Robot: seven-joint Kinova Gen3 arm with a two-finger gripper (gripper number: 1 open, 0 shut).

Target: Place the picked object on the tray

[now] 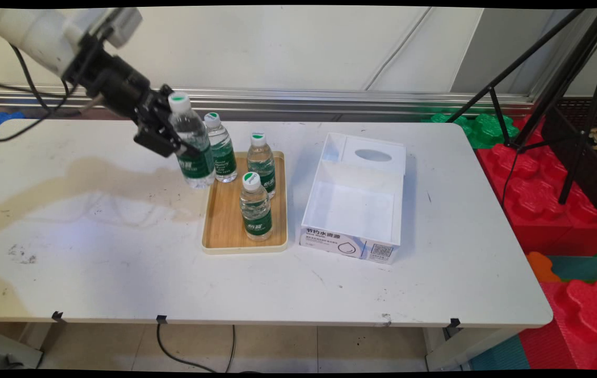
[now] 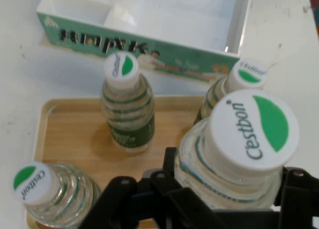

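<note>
black gripper (image 1: 175, 139) is pinching a water bottle (image 1: 193, 149) at its body, hanging over the wooden tray's (image 1: 224, 220) left edge.

White arm, entered from the upper left of the main view, angled downward and to the right, with black cables hung beneath it. Black two-finger gripper (image 1: 175, 137) carried at its end, tilted, and closed on a water bottle (image 1: 192, 142), which is held raised at the table's far left-centre. In the hand view, the black linkage is seen at the bottom edge, with the fingers (image 2: 169, 174) pressed against the bottle's shoulder on either side.
</note>
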